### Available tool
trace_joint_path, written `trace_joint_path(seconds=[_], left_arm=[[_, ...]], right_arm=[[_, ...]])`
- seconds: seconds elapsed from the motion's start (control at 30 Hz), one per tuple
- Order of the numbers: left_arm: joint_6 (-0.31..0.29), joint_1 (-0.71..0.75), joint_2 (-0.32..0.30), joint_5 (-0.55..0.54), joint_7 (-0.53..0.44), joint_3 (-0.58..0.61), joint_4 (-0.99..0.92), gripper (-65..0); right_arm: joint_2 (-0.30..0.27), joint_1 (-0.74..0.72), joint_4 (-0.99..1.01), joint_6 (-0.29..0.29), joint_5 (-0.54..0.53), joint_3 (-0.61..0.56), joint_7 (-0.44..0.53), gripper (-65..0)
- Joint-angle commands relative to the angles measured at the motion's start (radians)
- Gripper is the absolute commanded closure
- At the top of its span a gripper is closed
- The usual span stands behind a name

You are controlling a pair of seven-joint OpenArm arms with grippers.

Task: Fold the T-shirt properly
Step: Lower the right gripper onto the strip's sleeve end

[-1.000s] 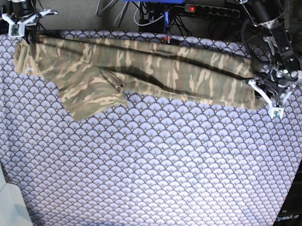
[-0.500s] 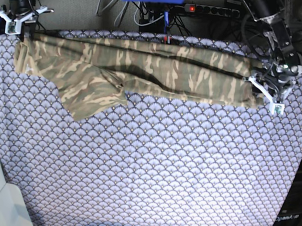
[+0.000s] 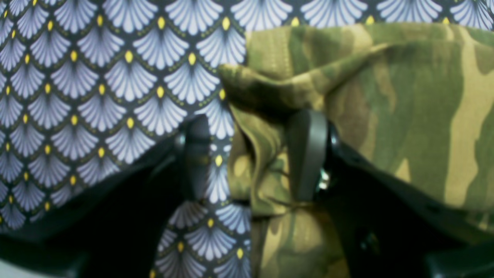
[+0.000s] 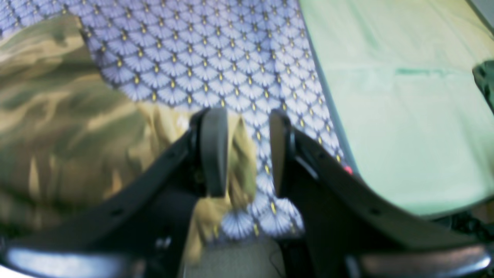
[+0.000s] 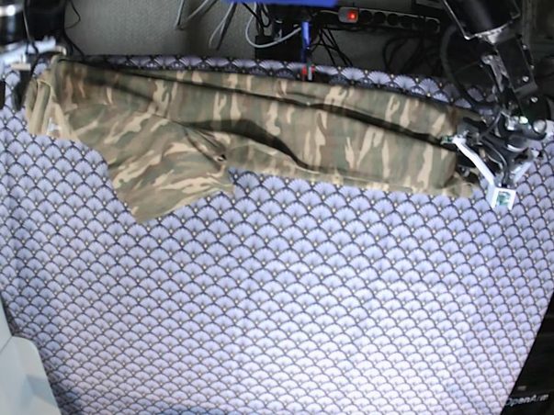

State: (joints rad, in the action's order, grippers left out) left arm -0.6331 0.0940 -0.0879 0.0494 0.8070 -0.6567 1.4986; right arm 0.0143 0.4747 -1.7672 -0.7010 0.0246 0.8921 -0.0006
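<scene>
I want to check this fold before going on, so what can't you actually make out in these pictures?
- Base view: the right end effector is cut off by the top-left edge.
- Base view: the left end effector hides the T-shirt edge under it.
- Left wrist view: a gripper finger hides some of the cloth.
- Right wrist view: blur smears the shirt's corner.

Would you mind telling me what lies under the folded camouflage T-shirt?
The camouflage T-shirt lies on the purple-grey fan-scale patterned tablecloth, which shows all around it. Whatever is beneath the shirt itself is covered by the cloth layers.
</scene>
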Motion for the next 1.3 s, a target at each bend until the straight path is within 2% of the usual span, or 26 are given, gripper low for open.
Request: trace_joint_path(seconds=[0.0,0.17,0.3,0.4,0.53,0.7,0.9,1.03,1.27], left_arm=[[-0.023,0.002,0.001,0.002,0.022,0.004,0.003,-32.9],[-0.020,0.002,0.006,0.004,0.022,0.004,0.007,-32.9],[-0.018,0.002,0.007,0.004,0.024,0.004,0.006,-32.9],[-0.017,0.002,0.007,0.004,0.024,0.004,0.007,-32.9],[-0.015,0.002,0.007,0.004,0.024,0.004,0.009,-32.9],[-0.015,0.002,0.007,0.004,0.024,0.004,0.004,-32.9],[-0.015,-0.001,0.009,0.000,0.024,0.004,0.003,-32.9],[-0.015,-0.007,0.032,0.005,0.024,0.004,0.001,-32.9],[-0.015,-0.007,0.033,0.005,0.024,0.007,0.003,-32.9]], right_arm=[[-0.018,-0.034,-0.036,0.003,-0.016,-0.024,-0.017,-21.8],[-0.119,-0.213,-0.069,0.003,0.036,-0.219,-0.387,-32.8],[-0.164,-0.373,-0.035,0.003,0.036,-0.353,-0.585,-39.7],[-0.187,-0.474,0.057,0.003,0.031,-0.463,-0.689,-41.8],[-0.199,-0.560,0.221,0.003,0.031,-0.554,-0.721,-41.9],[-0.195,-0.607,0.329,0.003,0.030,-0.607,-0.724,-41.9],[-0.169,-0.630,0.339,0.003,0.030,-0.611,-0.727,-41.9],[-0.167,-0.661,0.347,0.003,0.030,-0.612,-0.769,-41.9],[-0.164,-0.663,0.393,0.003,0.030,-0.614,-0.763,-41.9]])
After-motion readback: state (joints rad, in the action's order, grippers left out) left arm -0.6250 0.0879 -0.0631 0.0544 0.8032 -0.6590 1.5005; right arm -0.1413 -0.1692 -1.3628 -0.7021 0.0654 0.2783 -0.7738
